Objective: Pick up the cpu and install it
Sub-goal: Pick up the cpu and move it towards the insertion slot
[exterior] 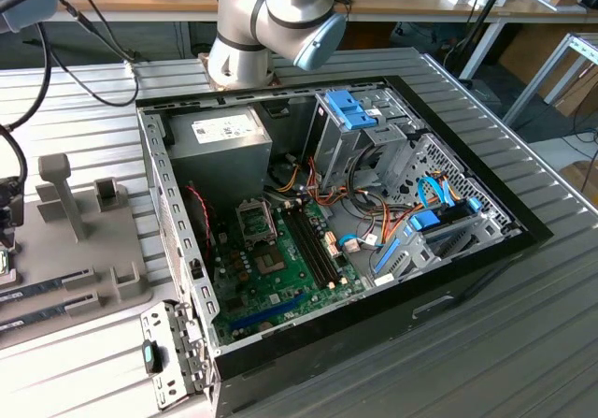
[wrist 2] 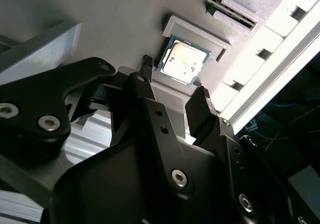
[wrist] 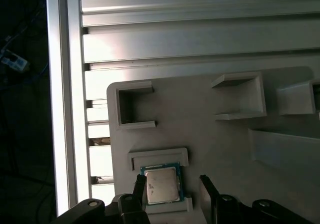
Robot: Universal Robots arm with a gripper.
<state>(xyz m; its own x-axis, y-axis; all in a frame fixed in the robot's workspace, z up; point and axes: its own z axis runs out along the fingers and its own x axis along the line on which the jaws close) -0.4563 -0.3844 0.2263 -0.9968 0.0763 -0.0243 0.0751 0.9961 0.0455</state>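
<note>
End effector (wrist 2: 174,77) part open in both wrist views, fingers either side of the cpu (wrist 2: 183,62), no grip. The cpu lies flat in its recess on the grey fixture plate (wrist: 210,134), on the slatted surface (wrist: 200,38).

In the first wrist view the picture's edge cuts off your tool (wrist: 171,179) just behind its fingertips (wrist: 138,186). In the second wrist view its black body hides much of the grey tray (wrist 2: 115,28) near the cpu (wrist 2: 183,62).
</note>
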